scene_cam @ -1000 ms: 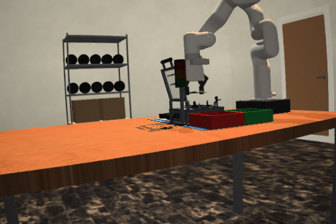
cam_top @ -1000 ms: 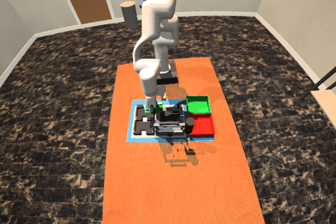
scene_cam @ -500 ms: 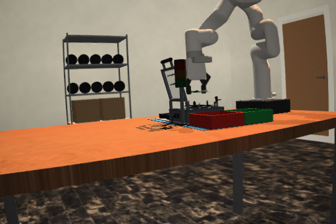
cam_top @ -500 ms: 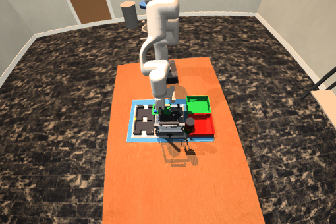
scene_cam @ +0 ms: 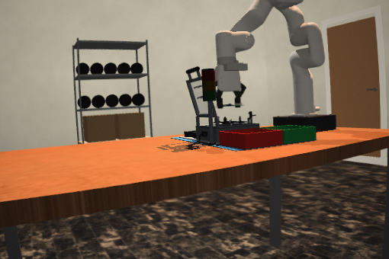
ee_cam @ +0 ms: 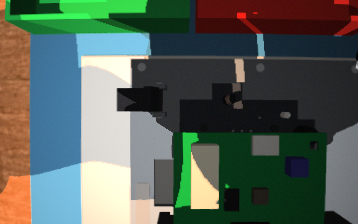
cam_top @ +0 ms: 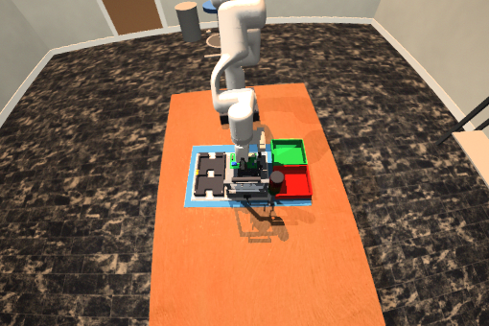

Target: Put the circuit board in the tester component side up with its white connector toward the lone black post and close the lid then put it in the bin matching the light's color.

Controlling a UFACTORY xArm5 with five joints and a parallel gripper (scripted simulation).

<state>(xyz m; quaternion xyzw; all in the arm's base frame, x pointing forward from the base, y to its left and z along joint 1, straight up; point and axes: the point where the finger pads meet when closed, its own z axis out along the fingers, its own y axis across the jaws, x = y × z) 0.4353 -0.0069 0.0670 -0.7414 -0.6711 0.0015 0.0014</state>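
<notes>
Over the tester [cam_top: 247, 191] [scene_cam: 235, 126] [ee_cam: 190, 75], the board [cam_top: 233, 158] [scene_cam: 231, 105] [ee_cam: 245, 167] lies lengthwise toward the bins [cam_top: 291, 165] [scene_cam: 254, 140] [ee_cam: 150, 26].

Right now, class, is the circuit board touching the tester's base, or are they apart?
Apart. The exterior view shows the circuit board up between the tool's fingertips, with wall visible between it and the tester's base.

In the top view the table [cam_top: 199, 268] [scene_cam: 101, 167] is bright orange, with sharp shadows on it in front of the tester [cam_top: 246, 186] [scene_cam: 208, 133]. The exterior view is dimmer, and the floor below the table is quite dark. In the wrist view, the board [ee_cam: 250, 175] lies mostly in shade, with one bright strip at its side.
</notes>
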